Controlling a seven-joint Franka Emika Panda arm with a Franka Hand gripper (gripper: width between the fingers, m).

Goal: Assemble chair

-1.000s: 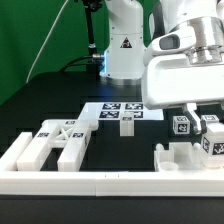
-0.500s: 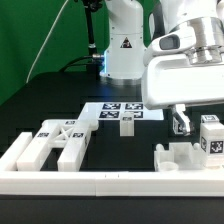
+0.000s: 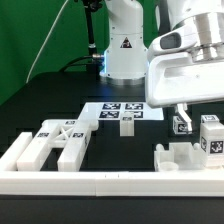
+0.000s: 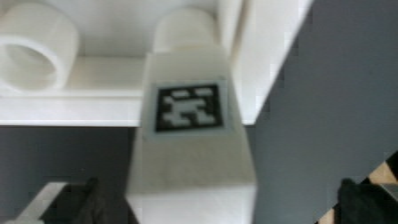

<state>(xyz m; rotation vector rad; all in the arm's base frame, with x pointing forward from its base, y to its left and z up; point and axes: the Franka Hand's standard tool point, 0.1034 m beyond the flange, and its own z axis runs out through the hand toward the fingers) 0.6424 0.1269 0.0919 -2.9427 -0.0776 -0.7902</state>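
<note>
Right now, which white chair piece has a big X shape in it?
The cross-braced piece on the exterior view's left. Its bars cross into an X, while the blocky pieces on the exterior view's right show no crossing bars.

Wrist housing [image 3: 185, 75] covers marker board's [image 3: 118, 112] end beneath it. Small tagged thing [image 3: 181, 124] under housing too small to identify. Tagged block [image 3: 212, 138] beside housing cut by picture edge. Wrist view blurred; gripper [image 4: 222, 206] fingertips [image 4: 80, 203] dark, cropped at edge.
</note>
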